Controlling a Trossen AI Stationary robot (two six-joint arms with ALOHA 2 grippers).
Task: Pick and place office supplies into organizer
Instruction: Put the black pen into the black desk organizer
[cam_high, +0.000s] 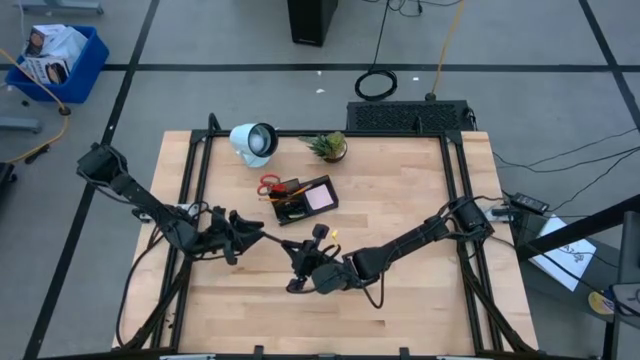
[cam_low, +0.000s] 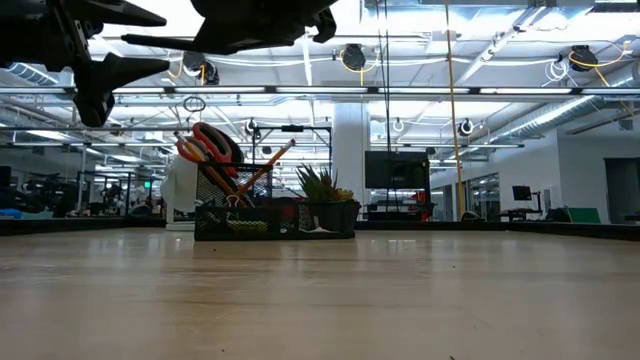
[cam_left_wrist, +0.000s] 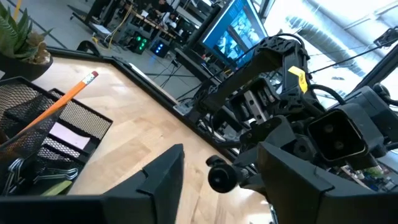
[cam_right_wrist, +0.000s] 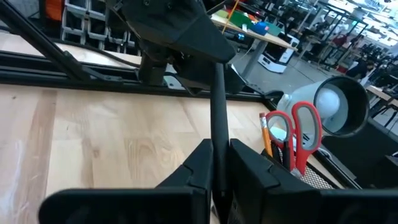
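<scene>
The black mesh organizer (cam_high: 305, 200) stands at the table's far middle. It holds red-handled scissors (cam_right_wrist: 298, 134), an orange pencil (cam_left_wrist: 68, 99) and a pink sticky pad (cam_high: 318, 198). My right gripper (cam_right_wrist: 219, 146) is shut on a thin black pen (cam_right_wrist: 216, 99) above the table's middle. The pen's free end (cam_left_wrist: 221, 177) reaches into the gap of my open left gripper (cam_left_wrist: 224, 154). The left fingers stand on either side of that end, apart from it. My right gripper pinches the black pen (cam_right_wrist: 217, 152) between its two fingers, which hide the end they hold. The pen runs forward along the fingers, roughly level, toward the table's left side. It is lifted clear of the table.
A white round lamp (cam_high: 255, 140) and a small potted plant (cam_high: 328, 147) stand at the far edge behind the organizer. A black unit with cables (cam_high: 410, 115) sits beyond the far right corner. Bare wood (cam_high: 400, 300) spreads across the near half.
</scene>
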